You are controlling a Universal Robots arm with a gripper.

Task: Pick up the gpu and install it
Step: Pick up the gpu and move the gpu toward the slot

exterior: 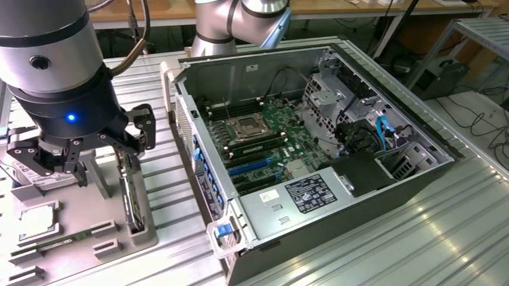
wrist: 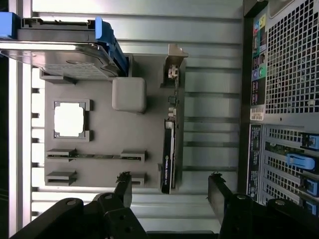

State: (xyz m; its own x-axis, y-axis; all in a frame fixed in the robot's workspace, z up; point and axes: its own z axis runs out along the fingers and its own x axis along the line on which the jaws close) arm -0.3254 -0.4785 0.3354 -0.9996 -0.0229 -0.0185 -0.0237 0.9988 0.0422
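Gripper (wrist: 170, 178) noted with jaws spread wide, nothing held, hanging over the grey holder tray (wrist: 99, 134). The gpu (wrist: 169, 149) is found standing on edge in the tray, at about 4 o'clock from the gripper in the exterior view, with its long axis laid roughly 12 to 6 o'clock. In the wrist view its thin edge is lined up between the fingers (wrist: 123, 188). The card's faces cannot be seen, and its 12 o'clock end appears masked by the gripper linkage in the exterior view.

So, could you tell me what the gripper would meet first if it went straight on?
Most likely the gpu, standing on edge in the grey tray, right in line with the open gripper, though depth is hard to judge.
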